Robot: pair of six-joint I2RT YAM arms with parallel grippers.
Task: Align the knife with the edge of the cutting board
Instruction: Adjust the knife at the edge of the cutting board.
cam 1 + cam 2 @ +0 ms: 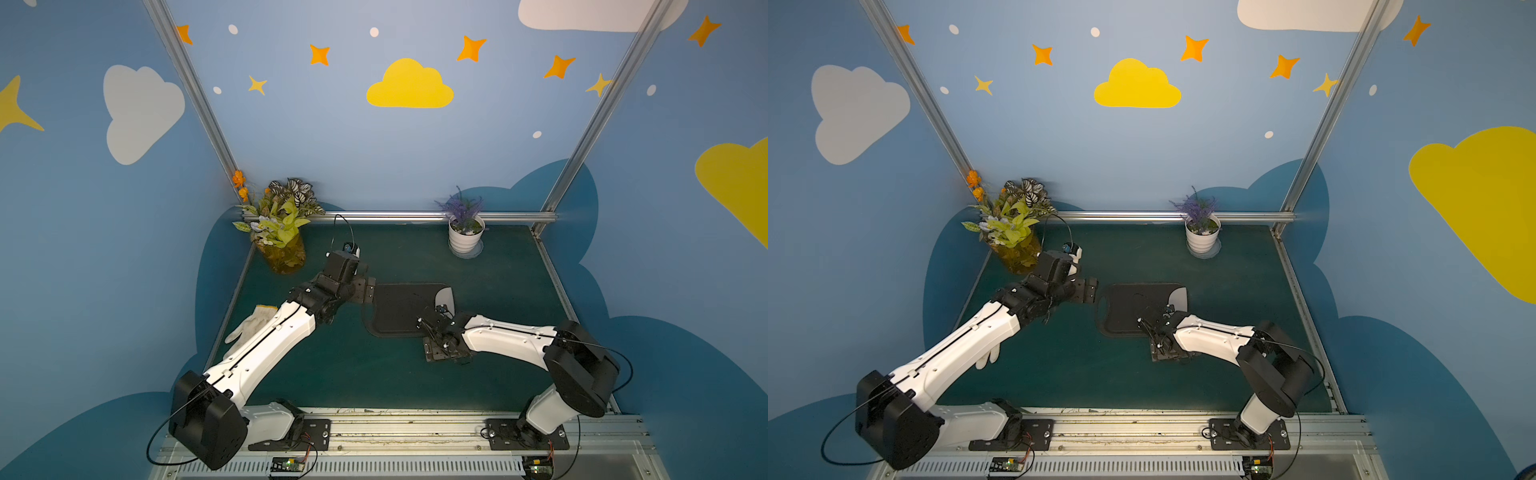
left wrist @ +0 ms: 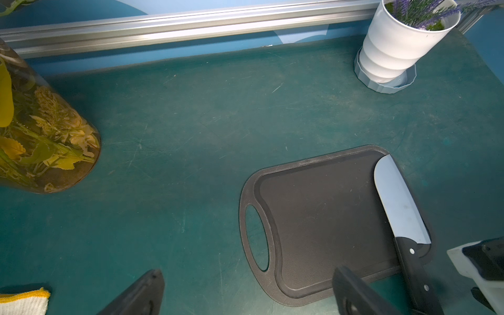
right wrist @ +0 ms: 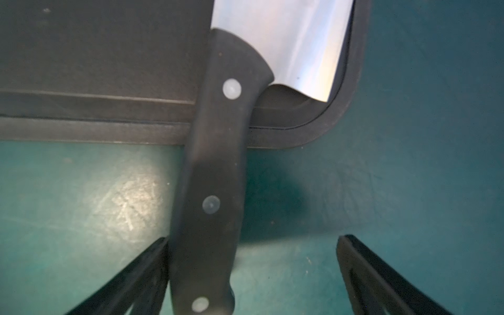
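Shiny flat-bladed knife (image 2: 401,215) lying on the matte, grooved cutting board (image 2: 321,218); left gripper (image 2: 248,270) and right gripper (image 3: 252,238) both hanging wide, released.

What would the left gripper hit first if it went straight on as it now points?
Probably the cutting board, at its slot end: the open left gripper faces it nearby. Its height above the green mat is unclear.

2 arms stretched forward and inward, wrists low; left gripper (image 1: 368,291) jaws spread wide, right gripper (image 1: 444,351) angled down, jaws wide too.
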